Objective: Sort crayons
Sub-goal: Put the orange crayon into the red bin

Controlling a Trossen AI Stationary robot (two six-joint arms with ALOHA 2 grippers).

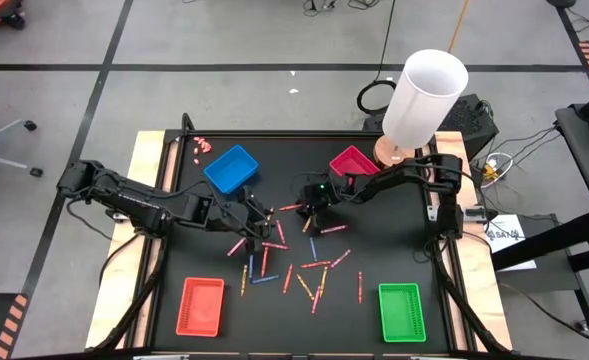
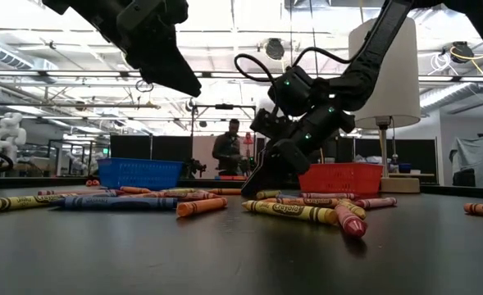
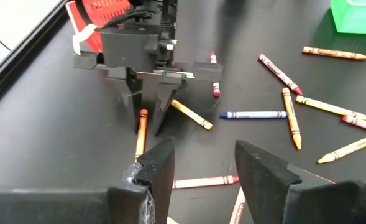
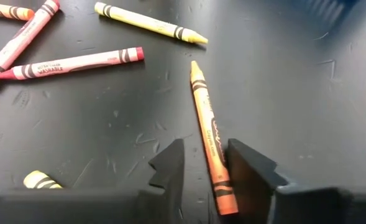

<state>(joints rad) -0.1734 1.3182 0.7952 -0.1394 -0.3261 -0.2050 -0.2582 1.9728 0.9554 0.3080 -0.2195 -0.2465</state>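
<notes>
Several crayons (image 1: 304,262) in red, pink, orange, yellow and blue lie flat and scattered on the black table's middle. My right gripper (image 4: 205,168) is down at the table, open, with one finger on each side of an orange crayon (image 4: 202,106). The left wrist view shows the same gripper (image 3: 146,118) and crayon (image 3: 140,134). In the high view the right gripper (image 1: 309,208) stands near the magenta tray. My left gripper (image 3: 204,168) hangs open above the crayons, just to its left (image 1: 264,228), with nothing between its fingers. My right gripper comes slanting down from the table's far right, its fingers lying along the orange crayon, which rests flat on the table. One finger (image 4: 248,171) sits right beside the crayon's side (image 4: 220,171), and I cannot tell whether it touches. The other finger stands clearly apart.
A blue tray (image 1: 231,167) and a magenta tray (image 1: 354,162) stand at the far side, a red tray (image 1: 201,305) and a green tray (image 1: 402,311) at the near corners. A tall white cylinder (image 1: 424,95) rises at the far right. Tiny pink bits (image 1: 202,143) lie far left.
</notes>
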